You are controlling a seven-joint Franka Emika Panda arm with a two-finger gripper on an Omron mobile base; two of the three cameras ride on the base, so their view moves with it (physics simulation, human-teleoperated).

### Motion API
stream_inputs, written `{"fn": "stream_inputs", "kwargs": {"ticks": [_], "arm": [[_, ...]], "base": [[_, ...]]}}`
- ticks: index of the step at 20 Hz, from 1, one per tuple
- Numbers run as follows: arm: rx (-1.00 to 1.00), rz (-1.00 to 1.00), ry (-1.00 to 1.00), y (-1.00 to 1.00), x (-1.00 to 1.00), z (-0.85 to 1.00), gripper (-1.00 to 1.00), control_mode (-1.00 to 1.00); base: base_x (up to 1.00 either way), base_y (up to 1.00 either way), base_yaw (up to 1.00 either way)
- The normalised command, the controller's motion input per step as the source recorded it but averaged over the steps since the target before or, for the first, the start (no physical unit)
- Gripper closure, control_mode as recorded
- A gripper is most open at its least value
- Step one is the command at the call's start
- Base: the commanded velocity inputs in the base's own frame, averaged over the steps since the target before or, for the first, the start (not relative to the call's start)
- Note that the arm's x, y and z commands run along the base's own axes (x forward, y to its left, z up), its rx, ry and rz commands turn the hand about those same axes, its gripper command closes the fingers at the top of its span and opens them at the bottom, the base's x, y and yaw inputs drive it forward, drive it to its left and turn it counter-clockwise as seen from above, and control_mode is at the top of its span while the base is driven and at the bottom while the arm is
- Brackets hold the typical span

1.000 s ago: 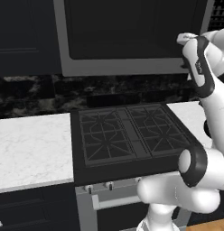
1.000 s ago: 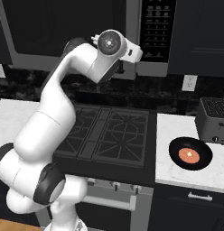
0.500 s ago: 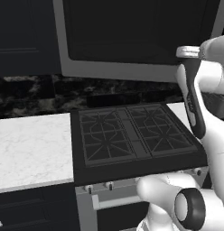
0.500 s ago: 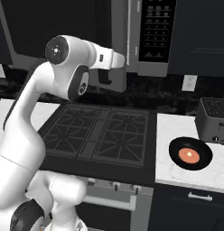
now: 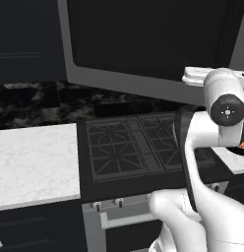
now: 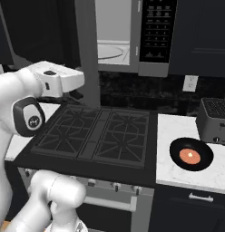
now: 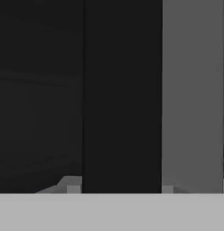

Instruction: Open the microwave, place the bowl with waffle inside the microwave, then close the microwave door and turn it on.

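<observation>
The microwave (image 6: 153, 68) hangs above the stove with its light grey cavity (image 6: 112, 43) showing. The microwave door (image 6: 87, 50) stands swung out, at a slant in the right base view; in the left base view its dark glass and grey frame (image 5: 124, 81) face the camera. My gripper (image 6: 78, 94) is at the door's lower outer edge. In the hand view the black bar handle (image 7: 122, 90) runs between the two fingertips, and my gripper (image 7: 120, 187) is shut on it. The black bowl (image 6: 191, 155) with the orange-brown waffle (image 6: 190, 156) sits on the right counter, also at the left base view's right edge (image 5: 243, 146).
A black gas stove (image 6: 98, 136) lies below the microwave. A grey toaster (image 6: 216, 120) stands behind the bowl on the right counter (image 6: 178, 176). A white marble counter (image 5: 30, 157) lies left of the stove. Dark cabinets flank the microwave.
The arm has swung left and towards the base with the handle, and the microwave door has come open from nearly closed, so the cavity now shows.
</observation>
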Motion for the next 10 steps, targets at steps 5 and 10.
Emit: {"fn": "stream_inputs", "kwargs": {"ticks": [5,10], "arm": [[-0.19,-0.32,-0.14,0.94,-0.87,0.14,1.0,-1.0],[-0.27,-0.26,-0.14,1.0,-0.5,0.09,1.0,-1.0]], "base": [[0.0,0.0,0.0],[0.0,0.0,0.0]]}}
